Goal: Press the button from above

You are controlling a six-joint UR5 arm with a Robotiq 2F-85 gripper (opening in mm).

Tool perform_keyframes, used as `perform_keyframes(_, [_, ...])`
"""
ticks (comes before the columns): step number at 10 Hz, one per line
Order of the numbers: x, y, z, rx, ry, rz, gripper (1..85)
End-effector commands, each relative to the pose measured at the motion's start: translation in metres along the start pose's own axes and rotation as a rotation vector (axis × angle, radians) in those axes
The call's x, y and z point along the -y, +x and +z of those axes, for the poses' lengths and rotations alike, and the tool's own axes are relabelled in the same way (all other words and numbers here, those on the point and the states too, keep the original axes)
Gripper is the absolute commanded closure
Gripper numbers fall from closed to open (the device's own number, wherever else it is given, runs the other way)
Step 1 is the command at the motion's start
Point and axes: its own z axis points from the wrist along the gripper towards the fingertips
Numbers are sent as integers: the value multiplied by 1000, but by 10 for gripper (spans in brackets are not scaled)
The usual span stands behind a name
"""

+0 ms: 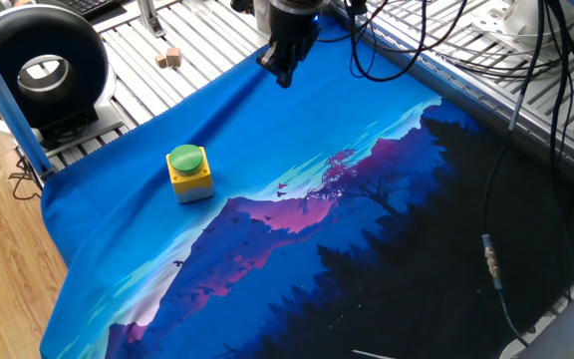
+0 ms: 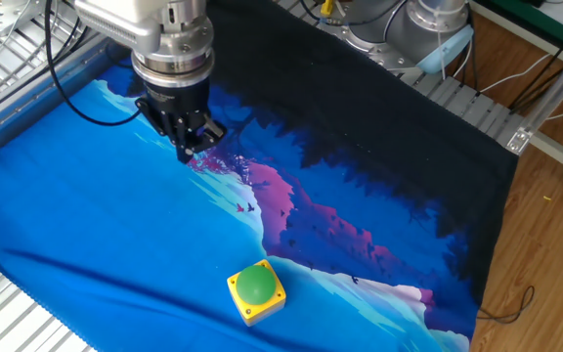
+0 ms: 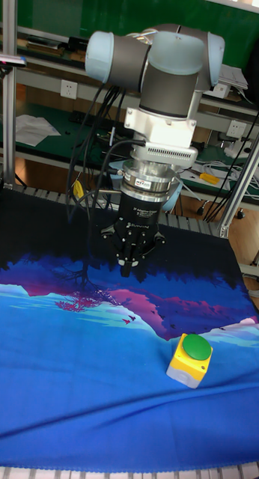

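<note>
A: Nearest thing in the tall fixed view?

B: Blue landscape-print cloth over the table. On it, front right, the button: green dome on a small yellow box, upright, nothing touching it.

A: And the gripper?

B: Farther back and left of the button, well apart from it. Pointing straight down, hanging above the cloth where the blue meets the dark tree print. Not over the button.

A: Jaws?

B: Fingertips look bunched to a point, but no view shows a clear gap or contact, so can't tell. Nothing seen held.

A: Other cams agree?

B: Yes. One fixed view: button near the cloth's left part, gripper up by the far edge. Other fixed view: button at the bottom, gripper upper left.

A: Beyond the cloth?

B: Small tan wooden cubes on the slatted table top, black ring-shaped device beside them, cables at the back.
</note>
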Motion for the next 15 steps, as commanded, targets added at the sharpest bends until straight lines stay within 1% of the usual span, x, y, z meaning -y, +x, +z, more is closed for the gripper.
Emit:
perform_keyframes(1, [4, -3, 0, 11, 13, -11, 847])
perform_keyframes(2, [6, -7, 0, 27, 20, -40, 847])
perform_keyframes(4, [4, -6, 0, 23, 16, -114, 847])
perform_keyframes(5, [5, 1, 0, -6, 18, -162, 847])
perform_keyframes(6, [6, 9, 0, -39, 20, -178, 847])
perform_keyframes(7, [5, -6, 0, 21, 20, -171, 847])
perform_keyframes(8, [1, -12, 0, 44, 5, -149, 847])
perform_keyframes(9, [4, -2, 0, 5, 14, -159, 847])
perform_keyframes(10, [14, -1, 0, 0, 54, -180, 847])
perform_keyframes(11, [13, -3, 0, 8, 51, -175, 847])
perform_keyframes(12, [13, -21, -1, 75, 54, -161, 847])
perform_keyframes(13, [17, -24, -1, 85, 71, -162, 847])
perform_keyframes(14, [30, -22, -2, 75, 120, -163, 847])
perform_keyframes(15, [33, -21, -3, 73, 132, -154, 847])
